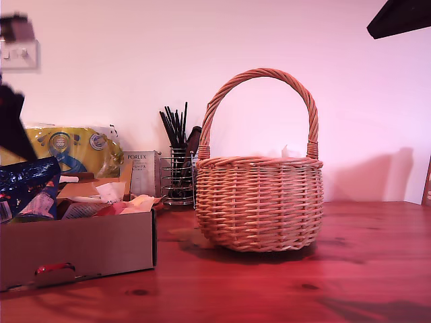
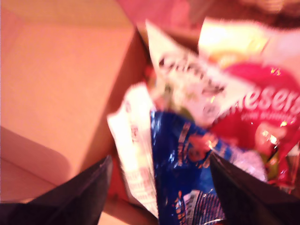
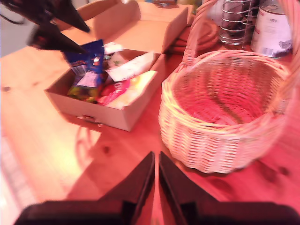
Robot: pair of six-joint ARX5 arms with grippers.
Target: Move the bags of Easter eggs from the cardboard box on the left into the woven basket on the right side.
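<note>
My first gripper (image 2: 157,187) is over the wide brown cardboard box (image 1: 81,245), at the exterior view's left. Its two black fingers (image 2: 79,197) are spread apart, one on each side of a shiny dark blue plastic bag (image 2: 187,173). In the second wrist view that blue bag (image 3: 86,63) hangs up above the other bags, right at the dark gripper (image 3: 49,30). I cannot tell if the fingers press on it.

More crinkly bags lie in the box. A red bag with white letters (image 2: 262,117) sits at about two o'clock from the blue one in the first wrist view. A white bag with dark letters (image 2: 187,79) sits at about twelve o'clock from it, and a pale white strip (image 2: 133,140) lies at about nine o'clock. The picture is blurry, so I cannot read the words.

The round tan wicker basket with the tall arched handle (image 1: 259,202) stands on the reddish wooden table (image 1: 283,289), at three o'clock from the box in the exterior view, near it but not touching. In the second wrist view I can see the basket's woven floor (image 3: 220,101) with no bags lying on it.

My second gripper (image 3: 156,187) hangs above the table near the basket. Its two black fingers are pressed together with nothing between them.

Behind the box are a big yellow pack with a blue logo (image 1: 74,148), a small grey carton (image 1: 141,171) and a wire holder with black sticks (image 1: 176,175).
</note>
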